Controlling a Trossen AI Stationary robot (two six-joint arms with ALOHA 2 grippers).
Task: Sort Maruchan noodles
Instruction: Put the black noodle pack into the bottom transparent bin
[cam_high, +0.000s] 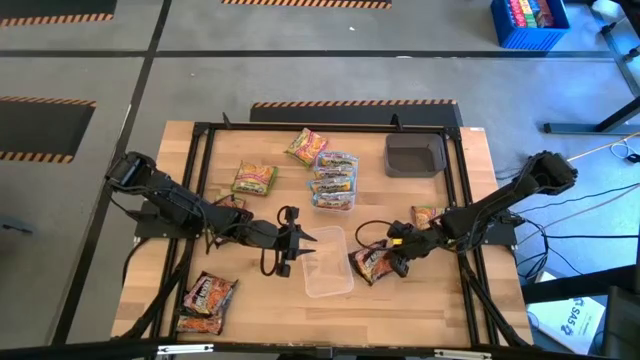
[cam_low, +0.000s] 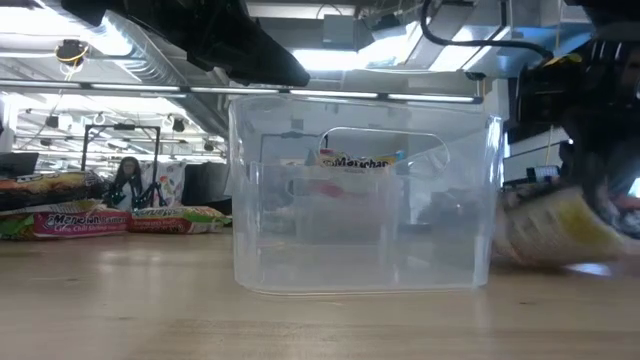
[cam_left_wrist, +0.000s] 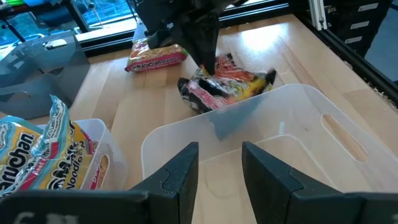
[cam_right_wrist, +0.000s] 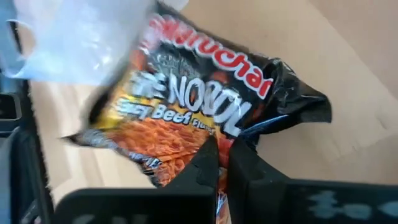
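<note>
Right gripper pinches a dark noodle packet beside the empty tub

The right gripper (cam_high: 388, 262) is clamped on the dark packet (cam_high: 372, 265), just right of the clear tub (cam_high: 328, 262); the left gripper (cam_high: 297, 241) stands part open at the tub's left rim, holding nothing.

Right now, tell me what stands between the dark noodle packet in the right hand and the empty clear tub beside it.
Nothing visible. The right hand is shut on the dark noodle packet, which lies right against the empty clear tub. The left hand sits at the tub's opposite side, out of the path.
</note>
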